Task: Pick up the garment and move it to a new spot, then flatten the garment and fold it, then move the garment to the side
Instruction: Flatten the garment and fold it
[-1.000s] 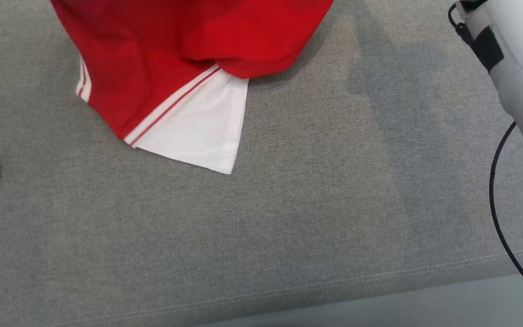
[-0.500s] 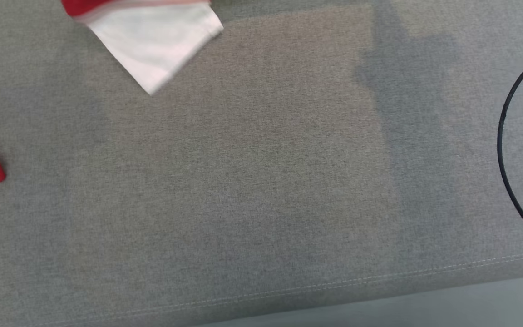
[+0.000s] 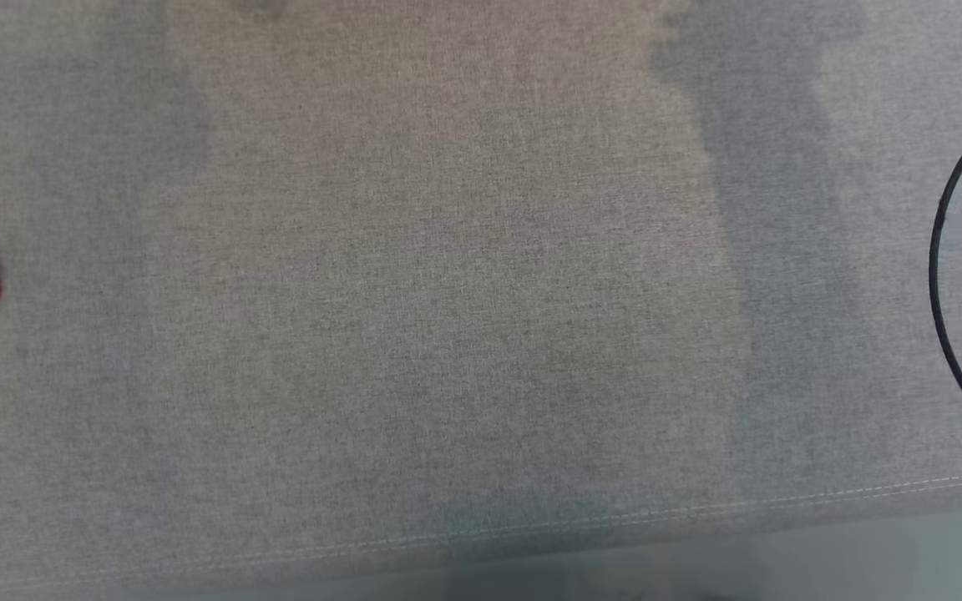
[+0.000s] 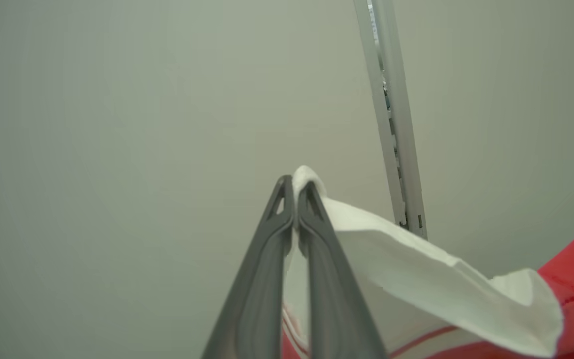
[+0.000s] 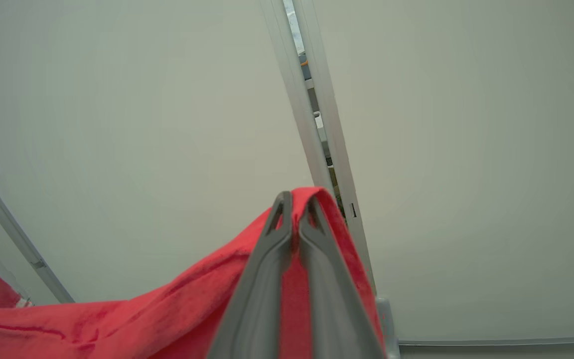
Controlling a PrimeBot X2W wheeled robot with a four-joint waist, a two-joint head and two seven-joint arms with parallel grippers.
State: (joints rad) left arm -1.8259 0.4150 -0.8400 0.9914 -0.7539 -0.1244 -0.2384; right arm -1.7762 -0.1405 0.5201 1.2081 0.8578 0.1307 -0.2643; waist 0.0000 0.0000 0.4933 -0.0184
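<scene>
Left gripper (image 4: 294, 199): fingers were clamped on garment's (image 4: 416, 269) white hem.
Right gripper (image 5: 294, 212): fingers were clamped on red edge.
Carry: needed level, taut grips, lowered evenly onto cushion (image 3: 448, 292).

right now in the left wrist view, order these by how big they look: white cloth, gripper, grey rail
1-2. white cloth and left gripper: look alike, and the gripper is nearest the camera, so unranked
3. grey rail: smallest
</scene>
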